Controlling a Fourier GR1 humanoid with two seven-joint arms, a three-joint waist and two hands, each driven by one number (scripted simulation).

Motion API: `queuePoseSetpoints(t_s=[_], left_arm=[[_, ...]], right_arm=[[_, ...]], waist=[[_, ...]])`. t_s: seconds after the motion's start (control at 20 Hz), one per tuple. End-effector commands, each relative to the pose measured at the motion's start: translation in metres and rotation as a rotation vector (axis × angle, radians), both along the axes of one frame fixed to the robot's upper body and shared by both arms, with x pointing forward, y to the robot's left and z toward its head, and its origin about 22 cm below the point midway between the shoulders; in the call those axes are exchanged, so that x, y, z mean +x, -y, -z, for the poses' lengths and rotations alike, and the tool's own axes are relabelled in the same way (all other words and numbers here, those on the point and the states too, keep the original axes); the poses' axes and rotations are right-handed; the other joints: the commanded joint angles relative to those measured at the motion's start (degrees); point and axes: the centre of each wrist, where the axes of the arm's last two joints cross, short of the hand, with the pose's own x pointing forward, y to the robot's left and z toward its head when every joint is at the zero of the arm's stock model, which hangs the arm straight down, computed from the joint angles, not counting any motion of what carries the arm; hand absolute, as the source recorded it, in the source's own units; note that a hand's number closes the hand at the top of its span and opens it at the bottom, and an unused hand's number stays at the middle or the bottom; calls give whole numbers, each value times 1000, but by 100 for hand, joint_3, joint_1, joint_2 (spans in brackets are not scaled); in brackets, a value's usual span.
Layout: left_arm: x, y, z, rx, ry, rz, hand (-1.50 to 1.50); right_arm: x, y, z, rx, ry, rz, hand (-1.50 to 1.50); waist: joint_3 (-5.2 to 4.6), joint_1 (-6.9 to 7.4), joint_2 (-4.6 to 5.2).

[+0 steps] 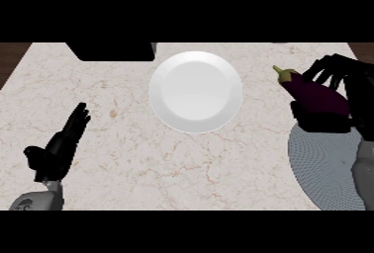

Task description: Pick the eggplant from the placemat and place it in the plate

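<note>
Even, bright light; plate (196,92) softly shaded, no glare, faint shadows.

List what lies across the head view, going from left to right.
left hand → black box at the counter's far edge → white plate → eggplant, held in the right hand above the grey placemat.
</note>
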Motion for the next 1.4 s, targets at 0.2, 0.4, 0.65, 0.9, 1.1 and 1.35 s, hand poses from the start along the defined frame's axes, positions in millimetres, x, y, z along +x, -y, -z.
queuePoseSetpoints(t_s=[0.2, 0.4, 0.65, 0.9, 1.1, 1.35], left_arm=[[4, 7, -1, 3, 3, 30, 0], [-13, -4, 6, -1, -11, 6, 0], [1, 3, 2, -7, -9, 25, 0], [-1, 11, -8, -4, 15, 15, 0], [3, 20, 0, 2, 3, 34, 0], [9, 13, 0, 2, 8, 35, 0]], right_arm=[[48, -82, 2, 16, -70, -101, 150], [57, -97, 2, 50, -107, -138, 150], [84, -153, 37, 37, -117, -164, 150], [110, -160, 70, 58, -153, -134, 150], [115, -160, 66, 296, -124, -19, 150], [128, -178, 87, 262, -207, 49, -150]], waist=[[1, 74, 19], [3, 24, 2], [3, 66, 20], [5, 96, 26], [6, 187, 53], [2, 196, 56]])
